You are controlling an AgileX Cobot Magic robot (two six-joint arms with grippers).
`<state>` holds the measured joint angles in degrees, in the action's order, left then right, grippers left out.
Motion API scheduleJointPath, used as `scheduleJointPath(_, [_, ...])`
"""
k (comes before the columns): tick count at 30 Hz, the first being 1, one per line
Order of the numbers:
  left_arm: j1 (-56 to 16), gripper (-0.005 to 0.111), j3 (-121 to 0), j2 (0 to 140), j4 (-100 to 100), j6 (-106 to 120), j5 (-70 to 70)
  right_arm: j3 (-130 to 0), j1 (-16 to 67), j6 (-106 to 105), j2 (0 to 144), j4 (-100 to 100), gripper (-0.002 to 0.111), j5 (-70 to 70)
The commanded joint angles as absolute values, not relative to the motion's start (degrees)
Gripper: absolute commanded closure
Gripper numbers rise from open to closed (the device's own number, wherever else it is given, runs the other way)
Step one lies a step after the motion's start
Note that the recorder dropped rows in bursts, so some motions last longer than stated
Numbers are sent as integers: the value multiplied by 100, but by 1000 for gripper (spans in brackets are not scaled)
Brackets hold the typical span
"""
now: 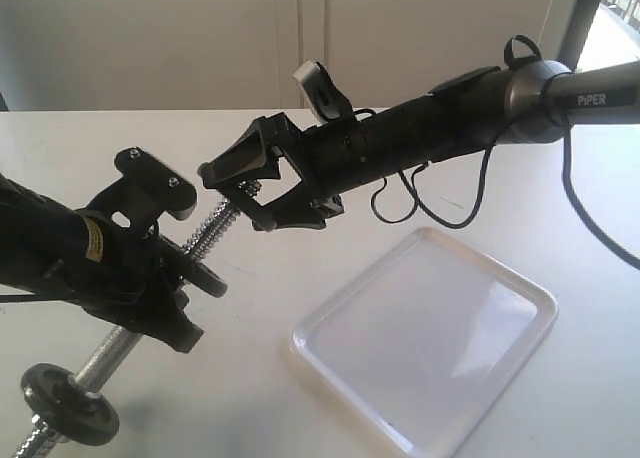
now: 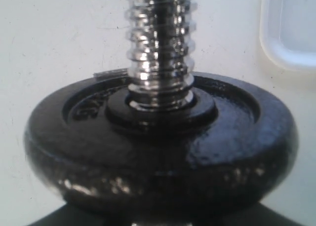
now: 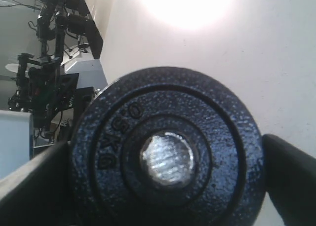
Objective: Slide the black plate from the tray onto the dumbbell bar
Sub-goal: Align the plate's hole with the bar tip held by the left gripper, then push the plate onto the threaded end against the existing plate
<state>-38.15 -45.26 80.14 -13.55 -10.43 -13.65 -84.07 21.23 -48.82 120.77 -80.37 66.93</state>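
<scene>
**Plate perched on the bar tip, threads waiting to bite**

My worry first: those coarse threads. The black plate (image 3: 227,137) has only the very tip of the dumbbell bar (image 1: 215,228) in its hole. If I push with the plate cocked even slightly off the bar's axis, I reckon the hub catches a thread crest and jams. Push harder then, and the bar could twist in the left gripper (image 1: 168,273), which looks clenched round the bar's middle, or the plate could skid out of the fingers. Letting go too soon is the other trap. This near the tip, the plate could tip off and drop.

Now position. The right gripper (image 1: 240,195) is grasping the plate by its rim, a finger on each side of the disc, with the chrome bar end dead centre in the hole. In the exterior view the bar slopes from 7 o'clock up to 1 o'clock. Bare thread runs on at 7 o'clock of the plate. The tray (image 1: 430,348) sits off at 4 o'clock of the gripper, with no plate on it.
</scene>
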Motion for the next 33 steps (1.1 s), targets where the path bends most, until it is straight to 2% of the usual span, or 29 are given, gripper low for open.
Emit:
scheduleJointPath(1, [-3847, 107, -4682, 7693, -1375, -1120, -220, -8454, 2155, -4882, 11956, -8603, 108, 6996])
scheduleJointPath(33, [-3847, 107, -4682, 7693, -1375, -1120, -220, -8454, 2691, -4597, 11956, -8098, 108, 6996])
